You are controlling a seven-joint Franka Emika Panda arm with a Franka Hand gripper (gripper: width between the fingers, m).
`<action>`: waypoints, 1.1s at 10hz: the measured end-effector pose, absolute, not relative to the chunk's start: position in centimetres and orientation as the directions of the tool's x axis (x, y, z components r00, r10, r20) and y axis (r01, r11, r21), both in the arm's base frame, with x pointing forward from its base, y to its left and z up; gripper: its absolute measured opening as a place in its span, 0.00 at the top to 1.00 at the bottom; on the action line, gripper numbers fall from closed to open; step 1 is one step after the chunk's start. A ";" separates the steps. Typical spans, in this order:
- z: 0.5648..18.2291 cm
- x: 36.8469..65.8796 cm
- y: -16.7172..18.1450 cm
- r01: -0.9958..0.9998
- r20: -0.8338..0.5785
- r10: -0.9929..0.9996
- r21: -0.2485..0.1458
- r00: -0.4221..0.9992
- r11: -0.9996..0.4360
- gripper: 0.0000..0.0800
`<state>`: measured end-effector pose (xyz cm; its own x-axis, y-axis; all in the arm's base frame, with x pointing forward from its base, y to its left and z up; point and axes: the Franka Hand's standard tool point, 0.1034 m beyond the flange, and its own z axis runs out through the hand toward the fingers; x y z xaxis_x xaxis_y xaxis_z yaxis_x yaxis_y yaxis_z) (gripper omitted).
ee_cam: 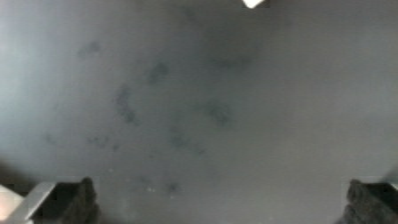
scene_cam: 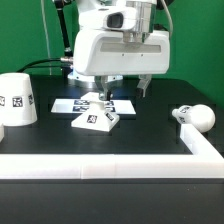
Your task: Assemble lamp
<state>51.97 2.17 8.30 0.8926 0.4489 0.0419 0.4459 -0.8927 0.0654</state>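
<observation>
The flat square lamp base (scene_cam: 97,118) lies on the dark table at the middle, tag faces up. The tapered shade (scene_cam: 16,100) stands at the exterior view's left. The round bulb (scene_cam: 197,117) on its short neck lies at the exterior view's right by the white rail. My gripper (scene_cam: 125,88) hangs just above the table, beside the base, a little to its right, jaws wide apart and empty. In the wrist view my gripper (ee_cam: 217,205) shows only dark fingertips (ee_cam: 63,202) at the frame's corners, with bare table between them and a white sliver (ee_cam: 254,4) at the edge.
The marker board (scene_cam: 72,103) lies flat behind the base, partly under the arm. A white rail (scene_cam: 110,166) runs along the front and up the exterior view's right side. A green wall stands behind.
</observation>
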 end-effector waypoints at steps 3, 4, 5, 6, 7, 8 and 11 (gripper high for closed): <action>8.4 48.9 0.4 0.172 0.046 0.173 0.039 0.984 -0.984 0.13; 8.5 47.7 -0.7 0.082 0.048 0.083 0.026 0.995 -0.996 0.13; 8.4 46.8 -1.6 0.007 0.041 0.008 0.017 0.999 -1.000 0.13; 8.4 46.9 -1.4 -0.036 0.042 -0.035 0.014 0.998 -0.999 0.13; 8.3 46.9 -1.1 -0.113 0.041 -0.113 0.001 0.993 -0.994 0.13; 8.3 46.8 -1.0 -0.172 0.039 -0.172 -0.008 0.984 -0.985 0.13; 8.1 46.5 -1.4 -0.317 0.024 -0.318 -0.030 0.948 -0.948 0.13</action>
<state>46.54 -1.43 8.08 0.9479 -0.3178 0.0239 -0.3171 -0.9479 -0.0296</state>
